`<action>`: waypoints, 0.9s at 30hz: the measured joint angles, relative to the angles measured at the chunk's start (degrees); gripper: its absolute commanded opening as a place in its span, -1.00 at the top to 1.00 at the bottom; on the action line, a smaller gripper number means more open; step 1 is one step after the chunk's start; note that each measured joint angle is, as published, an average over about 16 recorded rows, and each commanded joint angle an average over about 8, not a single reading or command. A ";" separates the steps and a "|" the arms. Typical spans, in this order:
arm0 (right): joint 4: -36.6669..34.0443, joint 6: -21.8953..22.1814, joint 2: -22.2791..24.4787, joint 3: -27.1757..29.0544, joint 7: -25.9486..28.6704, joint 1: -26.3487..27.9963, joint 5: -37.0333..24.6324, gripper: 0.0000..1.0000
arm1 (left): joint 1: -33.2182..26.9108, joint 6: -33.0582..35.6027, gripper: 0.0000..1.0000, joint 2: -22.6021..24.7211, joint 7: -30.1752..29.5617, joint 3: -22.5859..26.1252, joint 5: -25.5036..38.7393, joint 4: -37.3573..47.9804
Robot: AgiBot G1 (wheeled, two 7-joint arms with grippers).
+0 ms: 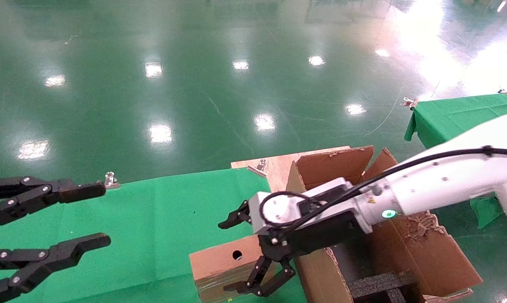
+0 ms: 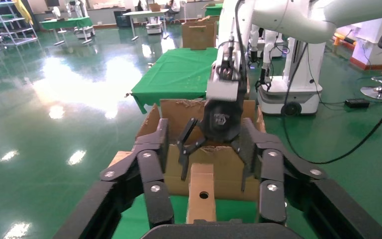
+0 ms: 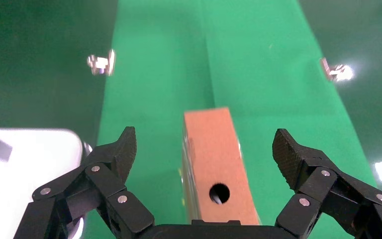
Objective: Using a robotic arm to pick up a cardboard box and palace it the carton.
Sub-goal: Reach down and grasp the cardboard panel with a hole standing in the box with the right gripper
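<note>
The small brown cardboard box (image 1: 213,263) stands on edge on the green cloth, its round hole facing up, right beside the carton (image 1: 426,252). The white robotic arm (image 1: 438,185) reaches over the carton. Its right gripper (image 1: 232,256) is open, with one finger on each side of the box and neither touching it. In the right wrist view the box (image 3: 214,134) sits between the spread fingers of that gripper (image 3: 205,149). The carton has ragged flaps and black foam (image 1: 379,284) inside. My left gripper (image 1: 93,214) is open and empty at the far left; in its own view (image 2: 204,144) it faces the box (image 2: 201,199).
A green cloth (image 1: 152,219) covers the table. A wooden board (image 1: 274,166) lies under the carton. Metal clips (image 1: 110,180) hold the cloth edge. A second green-covered table (image 1: 455,113) stands at the right. Glossy green floor lies beyond.
</note>
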 measured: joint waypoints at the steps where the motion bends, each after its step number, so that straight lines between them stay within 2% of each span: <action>1: -0.32 -0.12 -0.66 -0.72 -0.24 0.62 -1.25 -1.00 | 0.00 0.00 1.00 0.00 0.00 0.00 0.00 0.00; 11: -2.36 -0.88 -6.51 -7.85 -3.44 6.84 -13.03 -1.00 | -0.01 -0.02 1.00 -0.02 0.02 0.05 -0.03 0.00; 19: -2.43 -0.99 -9.25 -12.18 -5.37 10.37 -18.67 -1.00 | -0.02 -0.04 0.99 -0.03 0.04 0.08 -0.06 0.00; 21: -2.42 -0.94 -9.62 -12.87 -5.63 10.85 -19.32 -0.95 | -0.02 -0.04 0.49 -0.04 0.05 0.09 -0.06 0.00; 22: -2.44 -0.90 -9.78 -13.16 -5.73 11.04 -19.54 -0.79 | -0.02 -0.04 0.24 -0.04 0.05 0.09 -0.06 0.00; 27: -2.64 -0.67 -10.21 -14.07 -6.00 11.50 -20.00 0.46 | -0.02 -0.05 -1.00 -0.05 0.05 0.10 -0.06 0.01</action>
